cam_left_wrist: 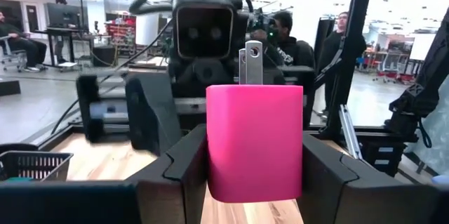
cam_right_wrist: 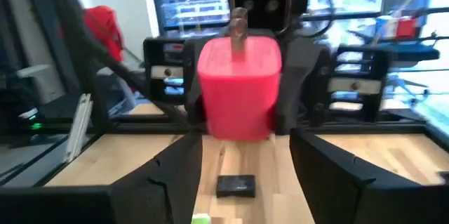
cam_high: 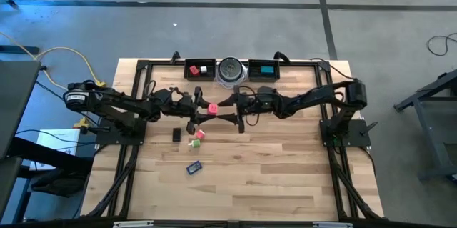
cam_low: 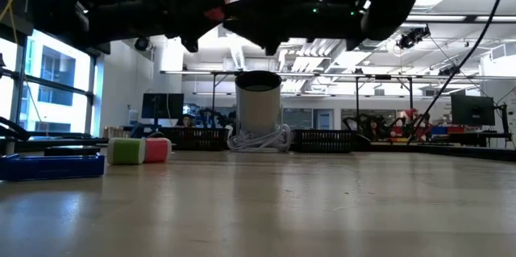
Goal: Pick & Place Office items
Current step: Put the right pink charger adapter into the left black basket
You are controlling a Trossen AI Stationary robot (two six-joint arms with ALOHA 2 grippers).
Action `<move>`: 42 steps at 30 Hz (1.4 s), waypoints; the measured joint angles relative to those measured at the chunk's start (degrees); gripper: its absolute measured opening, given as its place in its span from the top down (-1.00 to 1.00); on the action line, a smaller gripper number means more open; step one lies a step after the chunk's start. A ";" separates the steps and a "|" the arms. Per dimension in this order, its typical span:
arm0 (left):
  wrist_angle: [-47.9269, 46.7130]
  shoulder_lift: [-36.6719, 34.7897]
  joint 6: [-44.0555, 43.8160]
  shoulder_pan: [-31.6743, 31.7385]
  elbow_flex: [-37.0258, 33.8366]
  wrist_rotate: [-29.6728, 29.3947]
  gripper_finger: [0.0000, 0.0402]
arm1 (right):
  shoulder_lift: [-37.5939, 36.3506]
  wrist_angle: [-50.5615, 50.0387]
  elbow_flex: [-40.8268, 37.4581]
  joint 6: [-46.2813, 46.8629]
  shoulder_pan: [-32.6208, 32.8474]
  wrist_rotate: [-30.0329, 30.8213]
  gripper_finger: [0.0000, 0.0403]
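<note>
Pink block (cam_high: 212, 108), one of the office items, is held in the air above the table (cam_high: 285, 178), just in front of the round silver-grey disc (cam_high: 230, 71). We see two metal prongs standing out of its end in the left wrist view. The left gripper (cam_high: 203, 110) is clamped on this block, with one finger (cam_left_wrist: 186, 164) pressed against each flat side. The right gripper (cam_high: 225, 106) faces it from the opposite side of the disc's centre line. Its jaws stand half open with nothing gripped between them, and its fingers (cam_right_wrist: 330, 175) are clear of the block.

Farther out from the disc, on the bare table, we find:
- a black bar (cam_high: 176, 134);
- a red block (cam_high: 200, 134) touching a green cube (cam_high: 191, 143);
- a blue flat piece (cam_high: 193, 167), farthest from the disc.

Two black trays flank the disc:
- The left tray (cam_high: 207, 62) holds a second red piece (cam_high: 193, 70) and a white bit (cam_high: 203, 70).
- The right tray (cam_high: 254, 71) holds a teal block (cam_high: 266, 70).
</note>
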 joint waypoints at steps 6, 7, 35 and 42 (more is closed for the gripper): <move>0.19 -0.08 -0.06 -0.34 -0.09 1.11 0.24 | 2.26 -0.54 3.74 -0.01 0.06 -4.55 -0.01; 0.18 -0.09 -0.04 -0.43 -0.09 1.15 0.24 | 2.26 -0.48 3.78 -0.01 0.07 -4.51 -0.01; -4.17 -1.55 1.20 0.63 -0.13 1.25 0.24 | -2.84 -10.84 4.13 -1.32 -1.74 -7.53 -0.03; -4.09 -1.55 1.68 0.61 -0.13 0.95 0.24 | -2.62 -6.48 4.11 -1.64 -0.87 -5.40 -0.03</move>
